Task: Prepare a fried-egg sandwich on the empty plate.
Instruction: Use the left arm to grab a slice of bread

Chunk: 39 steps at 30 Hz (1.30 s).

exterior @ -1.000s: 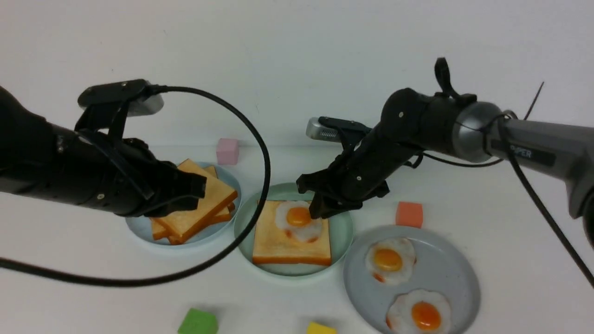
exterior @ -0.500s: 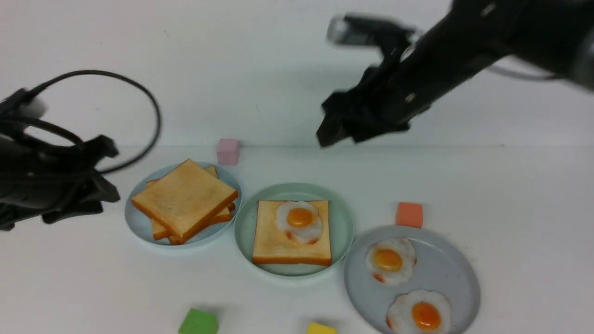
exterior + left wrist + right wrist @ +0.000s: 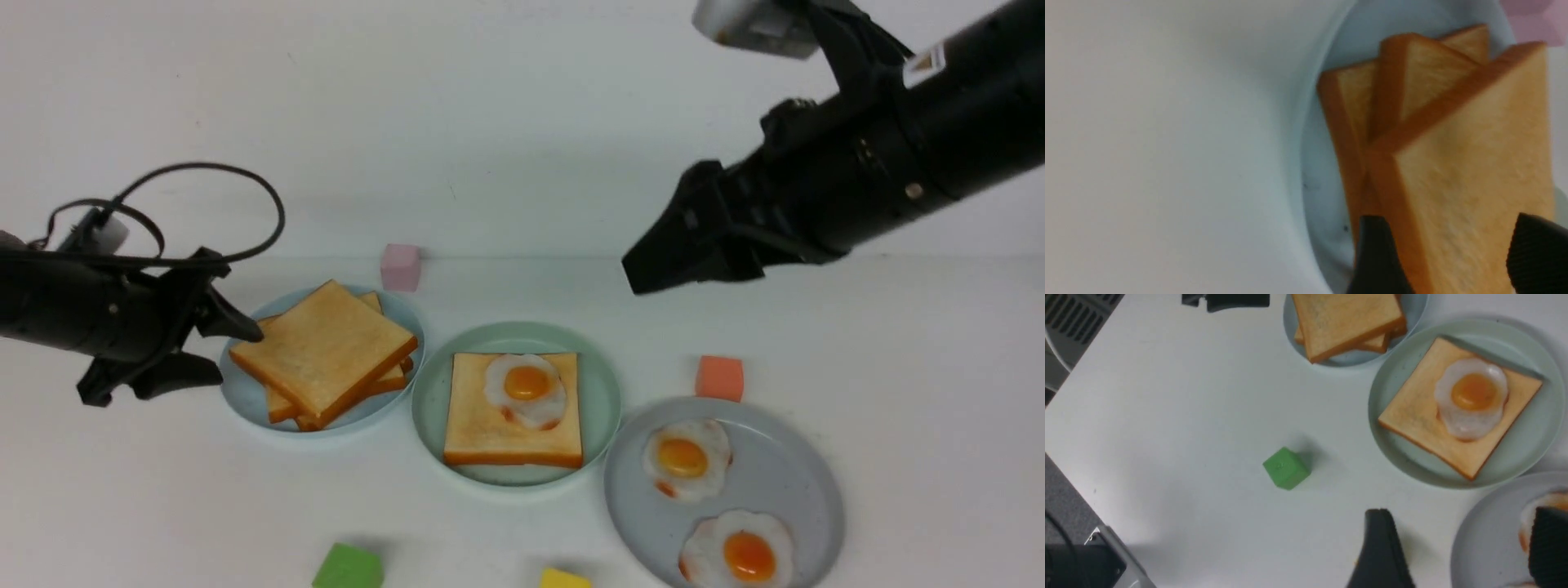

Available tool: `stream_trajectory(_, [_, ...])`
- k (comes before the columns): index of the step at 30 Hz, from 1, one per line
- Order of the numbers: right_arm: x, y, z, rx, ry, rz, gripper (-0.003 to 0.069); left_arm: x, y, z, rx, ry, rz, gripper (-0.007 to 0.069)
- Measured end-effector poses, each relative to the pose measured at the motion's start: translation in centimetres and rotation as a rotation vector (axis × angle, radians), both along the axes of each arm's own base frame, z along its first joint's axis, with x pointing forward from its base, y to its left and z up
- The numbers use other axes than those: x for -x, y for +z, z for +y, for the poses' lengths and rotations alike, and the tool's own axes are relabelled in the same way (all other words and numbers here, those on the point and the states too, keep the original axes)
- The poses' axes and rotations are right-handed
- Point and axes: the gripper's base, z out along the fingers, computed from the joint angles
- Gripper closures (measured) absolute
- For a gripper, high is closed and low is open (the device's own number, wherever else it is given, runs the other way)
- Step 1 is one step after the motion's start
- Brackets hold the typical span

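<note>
Mint-green plate [image 3: 602, 412] sits mid-desk, between the pale blue plate [image 3: 243, 400] on its left and the bigger grey plate [image 3: 788, 478] at front right. One toast slice [image 3: 482, 433] lies flat on the mint plate, and a fried egg [image 3: 526, 385] rests on that slice's far half, yolk up. No second slice over the egg yet, so the sandwich is open-faced.

Blue plate carries a toast stack [image 3: 359, 384], slices fanned and skewed. The top slice [image 3: 1474, 183] is the widest showing and overhangs the ones under it.

Left gripper [image 3: 239, 354] is low at the blue plate's left edge. Jaws are spread, one finger above and one below the near corner of the stack. In the left wrist view that top slice's corner runs between the two fingers. Cannot tell whether either finger touches it.

Right gripper [image 3: 1459, 543] is high above the desk, well apart from everything, to the right of the mint plate. Jaws are spread wide and carry nothing.

Grey plate holds two more fried eggs [image 3: 686, 461], one behind the other.

Loose on the desk [image 3: 898, 384]:
- pink cube [image 3: 400, 265] behind the blue plate
- orange cube [image 3: 719, 377] just behind the grey plate
- green cube [image 3: 349, 567] at the front edge
- yellow cube [image 3: 563, 580] at the front edge, partly cut off
</note>
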Motion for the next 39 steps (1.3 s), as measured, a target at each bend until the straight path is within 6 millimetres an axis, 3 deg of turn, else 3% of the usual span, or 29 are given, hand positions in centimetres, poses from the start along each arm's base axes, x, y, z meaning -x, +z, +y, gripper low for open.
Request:
stream_trajectory(6, [0.1, -0.1, 0.0, 0.001, 0.001, 0.005, 0.0180, -1.4, -2.2, 0.1, 0.056, 0.048, 0.026, 0.0190])
stream_trajectory(16, [0.1, -0.1, 0.0, 0.001, 0.001, 0.005, 0.0180, -2.2, -2.7, 0.0, 0.063, 0.011, -0.050, 0.0221])
stream_trajectory(22, [0.2, -0.1, 0.0, -0.001, 0.009, 0.018, 0.0180, -2.2, -2.7, 0.0, 0.054, -0.005, -0.063, 0.0332])
stream_trajectory(23, [0.3, -0.1, 0.0, -0.004, 0.014, 0.027, 0.0180, -2.2, -2.7, 0.0, 0.054, -0.010, -0.062, 0.0385])
stream_trajectory(28, [0.5, -0.1, 0.1, -0.009, 0.022, 0.043, 0.0180, -2.0, -2.7, -0.1, 0.050, -0.032, -0.056, 0.0507])
stream_trajectory(33, [0.5, -0.2, 0.1, -0.005, 0.027, 0.049, 0.0180, -1.8, -1.9, -0.2, 0.033, -0.057, -0.070, 0.0545])
stream_trajectory(39, [0.6, -0.3, 0.0, 0.015, 0.033, 0.054, 0.0180, -1.1, 1.7, -0.5, -0.019, -0.142, -0.177, 0.0545])
